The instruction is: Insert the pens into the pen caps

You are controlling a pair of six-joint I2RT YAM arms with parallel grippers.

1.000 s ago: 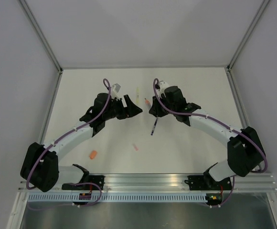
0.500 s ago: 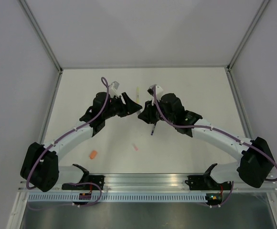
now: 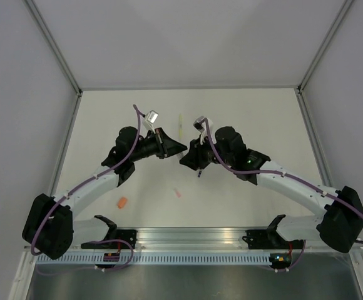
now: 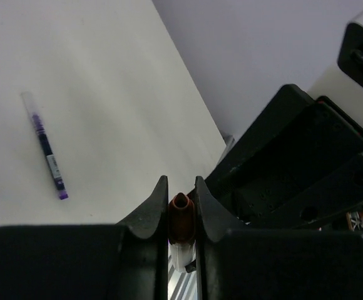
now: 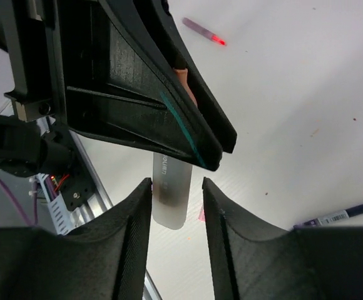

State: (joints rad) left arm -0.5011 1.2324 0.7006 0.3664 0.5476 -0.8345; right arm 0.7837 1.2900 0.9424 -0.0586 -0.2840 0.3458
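Orange-brown plastic shows between the fingers of the left tool [image 4: 181, 185], which is clamped tight on a stubby pen cap [image 4: 181, 220]. Close in front of it, the right tool [image 5: 176, 185] has its open fingers around a grey pen [image 5: 171, 199] that points up toward that cap. A dark purple pen [image 4: 46, 145] lies apart on the tabletop [image 4: 106, 75].

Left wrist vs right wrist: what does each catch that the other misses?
Left wrist only: the right arm looming close, and the wall.
Right wrist only: the grey pen between the right end effector's open fingers, and an orange-tipped pen on the table.
Both: the purple pen lying on the table, and the cap pinched in the left end effector. The right wrist shows only a sliver of that cap.
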